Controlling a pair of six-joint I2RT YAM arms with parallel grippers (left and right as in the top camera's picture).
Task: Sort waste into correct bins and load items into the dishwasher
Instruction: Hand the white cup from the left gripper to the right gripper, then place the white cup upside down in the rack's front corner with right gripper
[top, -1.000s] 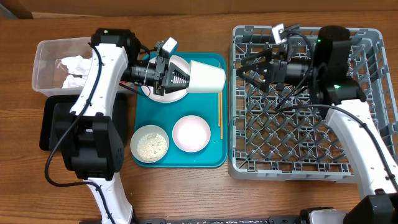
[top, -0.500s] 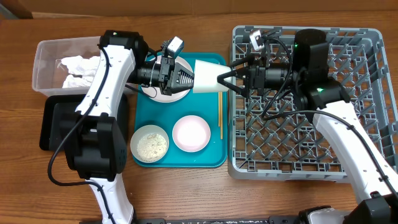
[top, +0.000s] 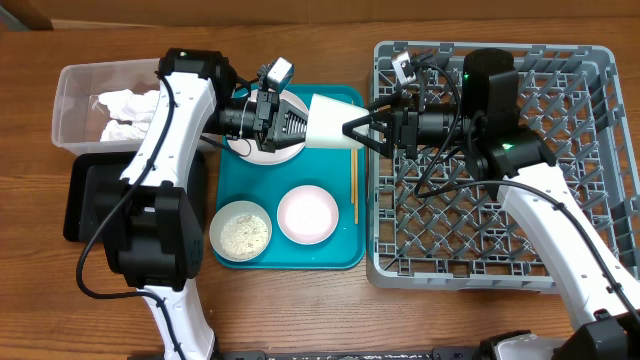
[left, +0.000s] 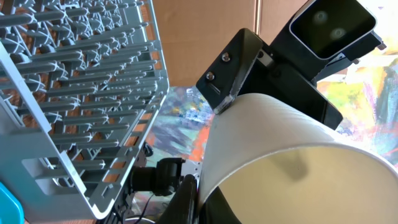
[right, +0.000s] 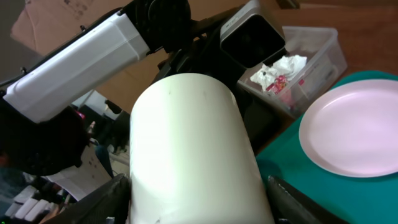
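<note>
While level — cup (top: 328, 121), mouth toward left gripper (top: 304, 122).

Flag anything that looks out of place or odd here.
The white cup lies on its side in mid-air above the teal tray, gripped by the left gripper while the right gripper straddles its far end. One bowl holds loose grains. Nothing looks spilled or broken.
</note>
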